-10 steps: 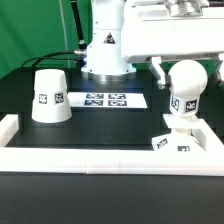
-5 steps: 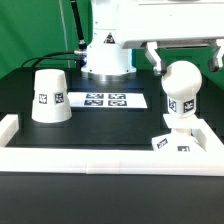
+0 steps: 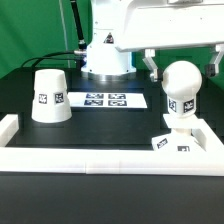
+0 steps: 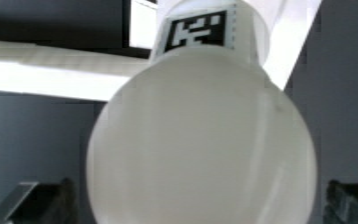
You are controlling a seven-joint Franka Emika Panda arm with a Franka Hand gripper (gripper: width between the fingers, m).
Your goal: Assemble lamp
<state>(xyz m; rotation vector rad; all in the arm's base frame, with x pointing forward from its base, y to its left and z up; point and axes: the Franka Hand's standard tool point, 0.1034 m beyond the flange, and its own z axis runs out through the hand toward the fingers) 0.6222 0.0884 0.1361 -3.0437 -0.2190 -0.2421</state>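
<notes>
The round white bulb (image 3: 181, 88) stands upright with its neck in the small blocky base (image 3: 178, 142), at the exterior view's right. My gripper (image 3: 182, 65) hangs over it, open, with one finger on each side of the bulb's top and a gap to it on both sides. In the wrist view the bulb (image 4: 202, 130) fills the picture, the dark fingertips (image 4: 34, 200) stand apart at its sides, and the gripper (image 4: 194, 205) holds nothing. The tapered shade (image 3: 49, 96) stands mouth down at the exterior view's left, far from the gripper.
The marker board (image 3: 105, 100) lies flat between the shade and the bulb. A long white border rail (image 3: 110, 160) runs along the front and turns back at both ends. The arm's white pedestal (image 3: 105, 55) stands behind the marker board.
My gripper is still at about the height of the bulb's top and stays open. The bulb has shifted a little to the left; the base has not moved.
</notes>
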